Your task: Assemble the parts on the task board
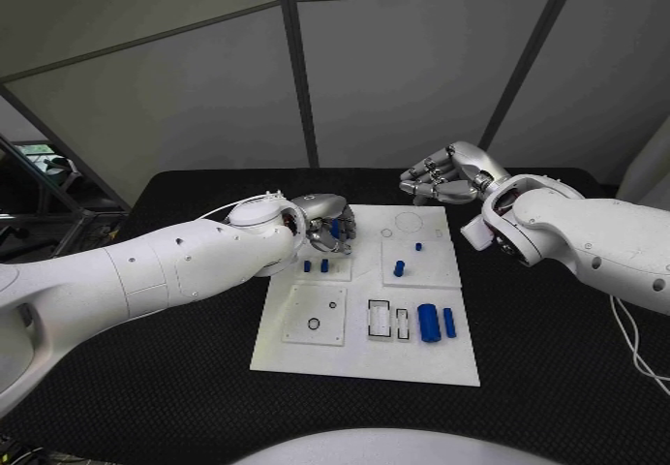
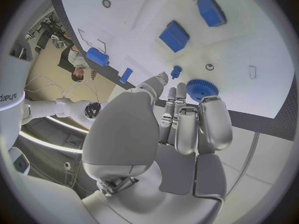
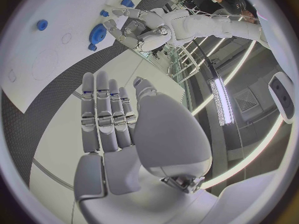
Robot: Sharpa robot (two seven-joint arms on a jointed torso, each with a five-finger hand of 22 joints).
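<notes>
The white task board [image 1: 366,358] lies mid-table. My left hand [image 1: 324,228] reaches over its far left corner, fingers curled in, and a fingertip [image 2: 212,104] touches a blue gear [image 2: 201,88] lying on the board; the thumb stays clear of it. The gear [image 3: 97,33] also appears beside that hand [image 3: 134,27] in the right wrist view. Two small blue pegs [image 1: 316,264] stand just nearer than the hand. Other blue parts [image 1: 400,268] sit mid-board, and two blue blocks [image 1: 437,323] lie at the near right. My right hand [image 1: 447,174] hovers beyond the board's far edge, fingers [image 3: 106,109] straight, holding nothing.
Rectangular slots [image 1: 379,318] lie beside the blue blocks, and a square recess with a hole [image 1: 315,315] is at the near left. A circle outline [image 1: 407,222] marks the far part of the board. Black tabletop [image 1: 559,368] surrounds the board.
</notes>
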